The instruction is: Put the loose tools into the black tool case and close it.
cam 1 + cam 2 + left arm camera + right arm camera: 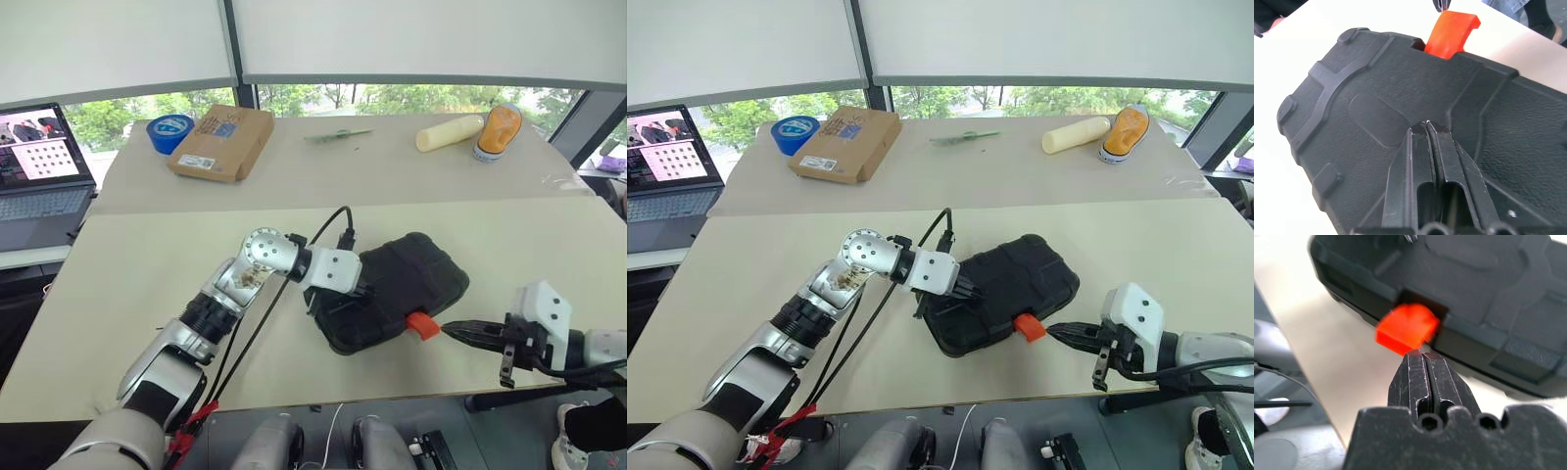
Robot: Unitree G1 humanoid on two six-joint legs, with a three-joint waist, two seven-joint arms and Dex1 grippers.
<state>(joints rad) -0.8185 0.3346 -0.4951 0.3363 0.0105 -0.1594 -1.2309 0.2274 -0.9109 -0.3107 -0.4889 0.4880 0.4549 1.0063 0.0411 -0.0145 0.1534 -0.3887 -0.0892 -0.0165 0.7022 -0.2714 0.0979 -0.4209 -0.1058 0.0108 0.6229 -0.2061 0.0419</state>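
Black tool case (397, 289) lies lid-down-shut near the front edge of the table (196, 255), orange latch (422, 324) sticking out unfastened at the case's 5 o'clock corner side. Left gripper (364, 291) rests on the lid from 9 o'clock, fingers pressed together and holding nothing; judged to be pinning the lid. Right gripper (454, 332) sits at 3 o'clock of the latch, fingers also fully together and empty, tips right at the tab. Step in hand, by judgement: snap the latch home. To do it well, keep the left gripper bearing down so the case neither slides nor gapes, and push the tab with the closed right fingertips toward the case wall, square on, not glancing off its edge; a skewed push would likely spin the case toward 10 o'clock. Right wrist view shows what the head views cannot: the tab tilted out of its recess, the fingertips (1422, 363) just under it. Left wrist view shows the textured lid with fingertips (1426, 128) on it. Head views alone give the surroundings: cardboard box (221, 142) and blue tape roll (168, 131) at 11 o'clock, side by side; no loose tools seen on the table
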